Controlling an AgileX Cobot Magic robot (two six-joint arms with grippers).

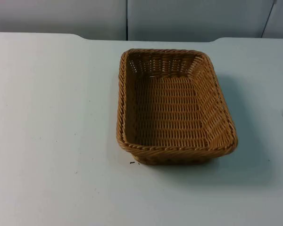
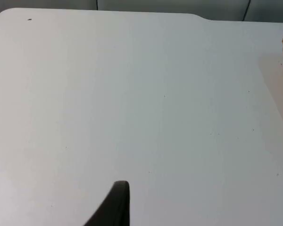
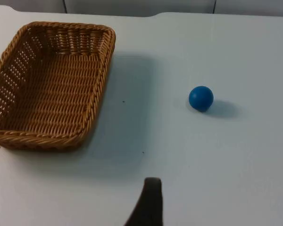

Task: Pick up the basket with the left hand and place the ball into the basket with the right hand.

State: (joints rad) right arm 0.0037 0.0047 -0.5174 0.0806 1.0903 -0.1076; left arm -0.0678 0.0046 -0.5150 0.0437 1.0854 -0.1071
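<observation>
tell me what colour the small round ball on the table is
The small round ball is blue; the right wrist view shows it best.

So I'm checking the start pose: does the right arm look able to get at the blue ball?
Probably yes. The blue ball lies alone on bare white table, apart from the basket, with nothing between it and the right gripper's fingertip.

No readable text, labels, brand names or numbers anywhere, honestly. The brown woven wicker basket [image 1: 174,108] has no tag, the small blue ball [image 3: 201,98] has no print, and the white table top [image 1: 52,132] only carries a few tiny dark specks, not letters.
</observation>
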